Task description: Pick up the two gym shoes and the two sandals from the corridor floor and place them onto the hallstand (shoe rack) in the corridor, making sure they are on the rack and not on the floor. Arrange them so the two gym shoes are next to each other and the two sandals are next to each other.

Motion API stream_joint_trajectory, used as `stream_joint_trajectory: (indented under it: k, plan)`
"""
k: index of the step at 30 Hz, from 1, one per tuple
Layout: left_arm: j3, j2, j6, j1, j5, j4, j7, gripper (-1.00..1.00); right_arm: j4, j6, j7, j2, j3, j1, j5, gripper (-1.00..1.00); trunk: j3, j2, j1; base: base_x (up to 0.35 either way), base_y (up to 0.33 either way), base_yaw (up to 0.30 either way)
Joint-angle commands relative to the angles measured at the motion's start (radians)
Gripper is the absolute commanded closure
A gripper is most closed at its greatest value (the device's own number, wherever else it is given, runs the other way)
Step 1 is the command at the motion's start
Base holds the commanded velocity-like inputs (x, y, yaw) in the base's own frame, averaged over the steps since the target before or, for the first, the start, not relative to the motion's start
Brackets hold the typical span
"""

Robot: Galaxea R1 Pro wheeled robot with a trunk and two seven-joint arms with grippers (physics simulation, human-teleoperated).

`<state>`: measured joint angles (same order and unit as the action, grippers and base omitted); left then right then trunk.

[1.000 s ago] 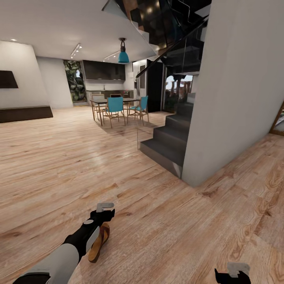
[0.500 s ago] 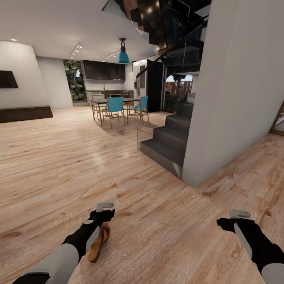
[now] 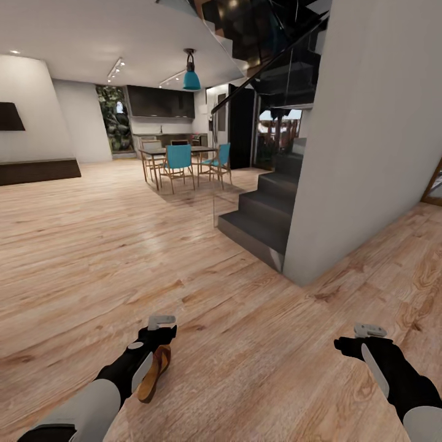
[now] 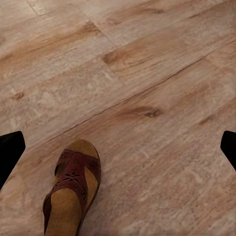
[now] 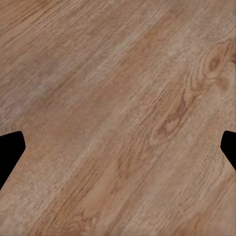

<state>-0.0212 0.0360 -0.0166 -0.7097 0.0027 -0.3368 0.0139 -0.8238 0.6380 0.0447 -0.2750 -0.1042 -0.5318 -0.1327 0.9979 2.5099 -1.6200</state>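
One dark brown sandal (image 3: 153,372) lies on the wood plank corridor floor (image 3: 233,344), partly covered by my left forearm. In the left wrist view the sandal (image 4: 71,192) shows its tan footbed and cut-out strap, flat on the planks. My left gripper (image 3: 161,324) hovers above it, open, its black fingertips (image 4: 11,147) far apart and holding nothing. My right gripper (image 3: 363,335) is open over bare floor (image 5: 118,113) at the lower right. The gym shoes, the second sandal and the hallstand are out of view.
A dark staircase (image 3: 264,215) with a glass side panel rises ahead on the right. It runs against a thick white wall (image 3: 374,141) whose corner juts into the floor. A dining table with teal chairs (image 3: 179,161) stands far back. Open floor stretches to the left.
My right arm has risen into the head view at the lower right. The whole picture has shifted slightly with the camera. The left arm and the sandal have stayed put.
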Motion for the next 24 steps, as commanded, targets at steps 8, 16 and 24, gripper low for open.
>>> stream_joint_trajectory:
  k: [8, 16, 24]
  plan:
    - [-0.002, -0.001, -0.001, -0.001, 0.0, 0.001, 0.001, -1.0, -0.001, 0.004, 0.005, 0.0, 0.0, 0.0, -0.009, -1.0, 0.016, 0.001, -0.002, 0.0, 0.0, 0.0]
    - [-0.002, -0.006, 0.001, -0.001, -0.002, 0.002, 0.0, -1.0, -0.002, 0.003, 0.006, 0.0, 0.0, -0.001, -0.009, -1.0, 0.032, 0.002, -0.003, 0.0, 0.0, 0.0]
    - [-0.001, -0.01, 0.003, -0.001, -0.003, 0.002, 0.0, -1.0, -0.002, 0.003, 0.006, 0.0, 0.0, -0.001, -0.008, -1.0, 0.051, 0.003, -0.006, 0.0, 0.0, 0.0]
